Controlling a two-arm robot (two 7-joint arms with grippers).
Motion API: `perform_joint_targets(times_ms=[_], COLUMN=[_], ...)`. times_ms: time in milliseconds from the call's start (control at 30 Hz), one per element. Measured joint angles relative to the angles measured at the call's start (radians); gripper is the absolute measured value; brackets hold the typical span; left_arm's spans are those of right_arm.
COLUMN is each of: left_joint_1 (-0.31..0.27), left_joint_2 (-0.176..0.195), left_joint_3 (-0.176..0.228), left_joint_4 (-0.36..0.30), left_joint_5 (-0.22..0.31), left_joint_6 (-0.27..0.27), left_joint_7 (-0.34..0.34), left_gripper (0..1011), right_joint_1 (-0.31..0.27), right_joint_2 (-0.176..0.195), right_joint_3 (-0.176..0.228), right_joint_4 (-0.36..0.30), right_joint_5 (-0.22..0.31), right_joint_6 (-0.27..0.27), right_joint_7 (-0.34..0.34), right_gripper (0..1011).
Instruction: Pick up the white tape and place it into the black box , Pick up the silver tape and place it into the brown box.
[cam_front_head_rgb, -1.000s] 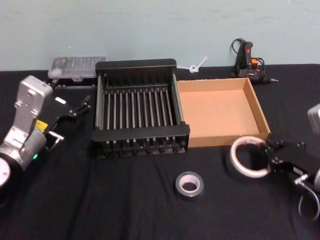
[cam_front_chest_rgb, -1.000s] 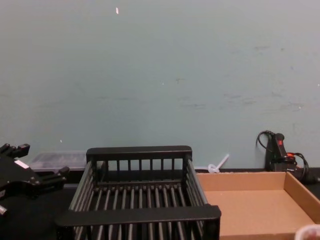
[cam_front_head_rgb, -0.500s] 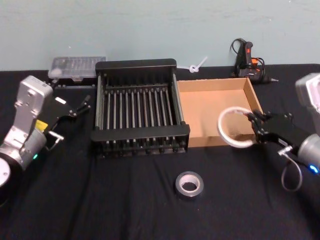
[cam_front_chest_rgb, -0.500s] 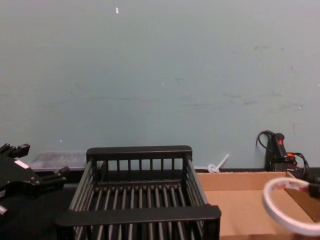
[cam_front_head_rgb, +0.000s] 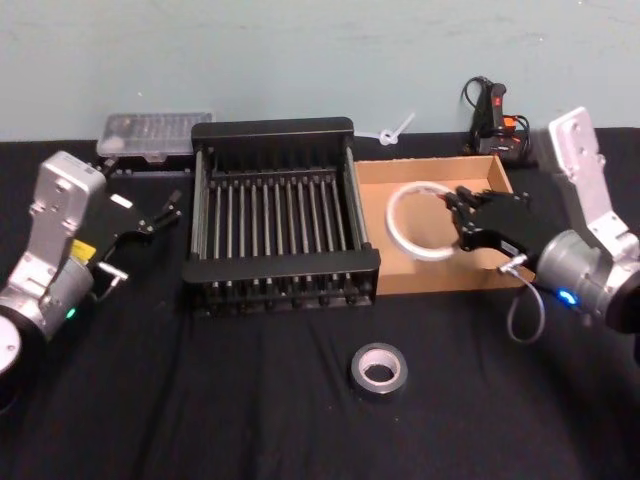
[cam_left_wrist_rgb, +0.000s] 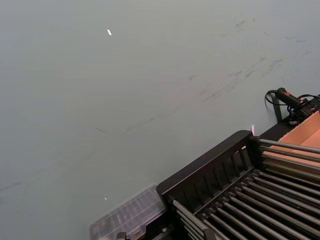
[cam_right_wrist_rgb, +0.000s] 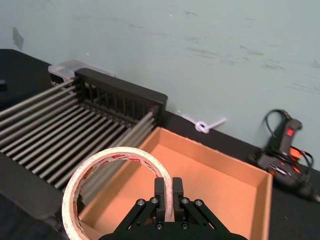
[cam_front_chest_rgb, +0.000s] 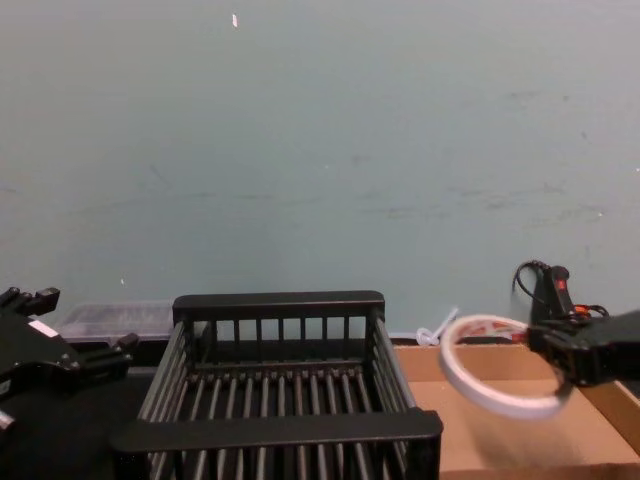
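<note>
Above the brown box (cam_front_head_rgb: 440, 215), the right gripper (cam_front_head_rgb: 462, 216) is holding the white tape (cam_front_head_rgb: 420, 220) in the air, its fingers (cam_right_wrist_rgb: 168, 192) pinching the roll's rim from both sides. From the right wrist view, the roll is standing nearly on edge with red print showing on its inner core, and it is hanging over the side of the cardboard tray that lies next to the black box (cam_front_head_rgb: 275, 215). Seen from the chest view, the white ring (cam_front_chest_rgb: 490, 380) is floating clear of the tray's floor, between the crate's right rim and the gripper (cam_front_chest_rgb: 555, 362).

Down on the black cloth (cam_front_head_rgb: 250, 400), in front of both boxes, the silver tape (cam_front_head_rgb: 379, 370) is lying flat, well apart from either gripper. The crate and the tray are sitting side by side, touching along 1 wall, and neither is holding anything inside.

Off to the left of the crate, the left gripper (cam_front_head_rgb: 165, 208) is hovering near the crate's left rim with its fingers spread and gripping nothing. Beside the crate's back left corner, a clear plastic case (cam_front_head_rgb: 155, 135) is resting on the cloth by the wall, and a glue gun (cam_front_head_rgb: 493, 118) with its cord is sitting behind the tray's far right corner.
</note>
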Motion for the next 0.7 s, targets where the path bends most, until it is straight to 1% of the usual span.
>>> perform_joint_targets(times_ms=[400,700], left_joint_1=[0.0,0.0], left_joint_2=[0.0,0.0], left_joint_3=[0.0,0.0], left_joint_4=[0.0,0.0], left_joint_5=[0.0,0.0], left_joint_6=[0.0,0.0], left_joint_7=[0.0,0.0], left_gripper=[1002,1001], right_joint_1=[0.071,0.129], right_joint_2=[-0.05,-0.085], right_joint_3=[-0.048,-0.085], right_joint_4=[0.046,0.095], right_joint_5=[-0.027,-0.044], right_joint_6=[0.004,-0.003], right_joint_7=[0.023,0.04], right_gripper=[95,95])
